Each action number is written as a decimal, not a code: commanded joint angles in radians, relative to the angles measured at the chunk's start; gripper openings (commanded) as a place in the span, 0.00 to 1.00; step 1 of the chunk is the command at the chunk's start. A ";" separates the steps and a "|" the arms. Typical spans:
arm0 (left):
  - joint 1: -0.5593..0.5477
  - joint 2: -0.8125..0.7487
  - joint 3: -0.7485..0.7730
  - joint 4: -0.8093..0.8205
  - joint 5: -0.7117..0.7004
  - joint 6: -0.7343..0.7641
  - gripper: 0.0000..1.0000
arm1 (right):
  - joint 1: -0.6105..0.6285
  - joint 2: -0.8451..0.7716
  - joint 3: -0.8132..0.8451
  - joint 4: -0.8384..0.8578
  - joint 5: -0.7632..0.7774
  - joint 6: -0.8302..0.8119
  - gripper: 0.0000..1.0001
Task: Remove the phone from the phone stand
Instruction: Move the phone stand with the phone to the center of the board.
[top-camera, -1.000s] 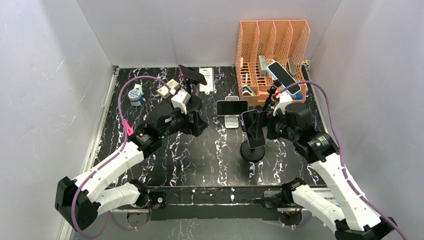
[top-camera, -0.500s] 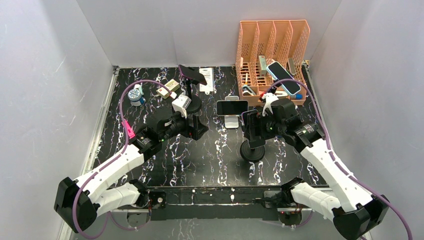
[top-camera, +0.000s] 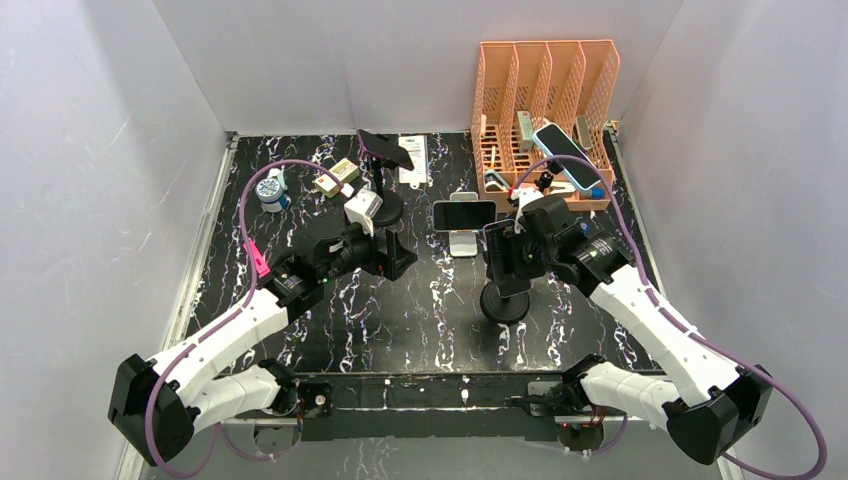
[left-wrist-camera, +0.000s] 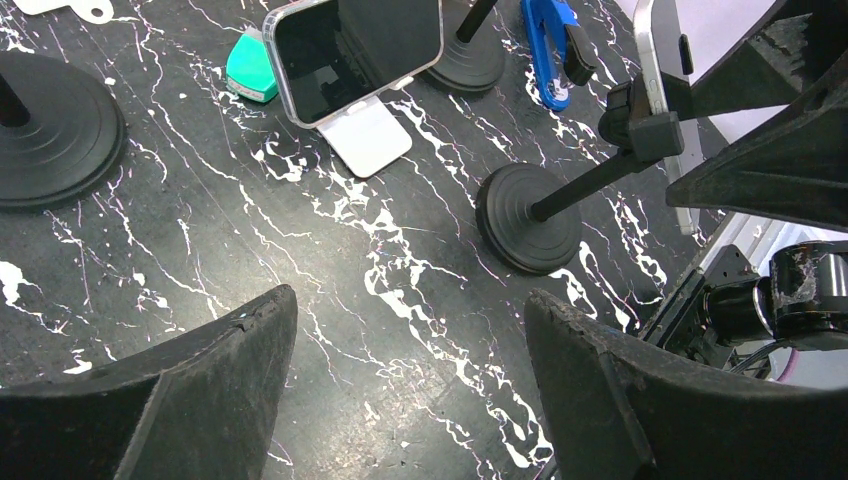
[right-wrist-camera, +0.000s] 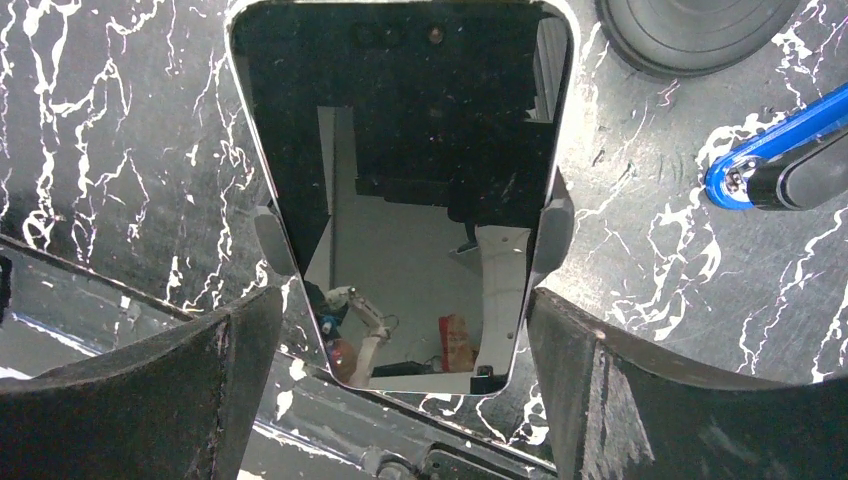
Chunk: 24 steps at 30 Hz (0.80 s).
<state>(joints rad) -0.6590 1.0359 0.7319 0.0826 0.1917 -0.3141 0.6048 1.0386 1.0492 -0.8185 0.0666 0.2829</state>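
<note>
Both open: left hand (left-wrist-camera: 410, 340) hovering, right hand (right-wrist-camera: 400, 320) closer, straddling phone (right-wrist-camera: 400, 120) (still in stand (top-camera: 505, 303))

The left gripper (left-wrist-camera: 410, 320) shows its two dark fingers spread wide over the black white-veined marble tabletop (left-wrist-camera: 330, 270). Right of centre, a black round-based pole stand (left-wrist-camera: 530, 218) clamps a silver-edged phone (left-wrist-camera: 655, 50) (seen edge-on). At the top, a dark-screened phone (left-wrist-camera: 350, 45) leans on a white folding stand (left-wrist-camera: 368, 135), with a teal wedge (left-wrist-camera: 250, 70) just beside it.
</note>
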 joint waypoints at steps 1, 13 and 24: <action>0.003 -0.021 0.000 0.023 0.008 0.009 0.81 | 0.027 0.002 0.031 -0.002 0.046 0.027 0.99; 0.003 -0.031 -0.006 0.025 0.001 0.007 0.81 | 0.048 0.000 -0.028 0.046 0.086 0.050 0.89; 0.003 -0.031 -0.004 0.023 -0.010 0.007 0.80 | 0.068 -0.023 0.011 0.041 0.075 0.044 0.65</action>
<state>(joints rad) -0.6590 1.0340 0.7319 0.0826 0.1913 -0.3141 0.6579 1.0405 1.0210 -0.8051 0.1551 0.3187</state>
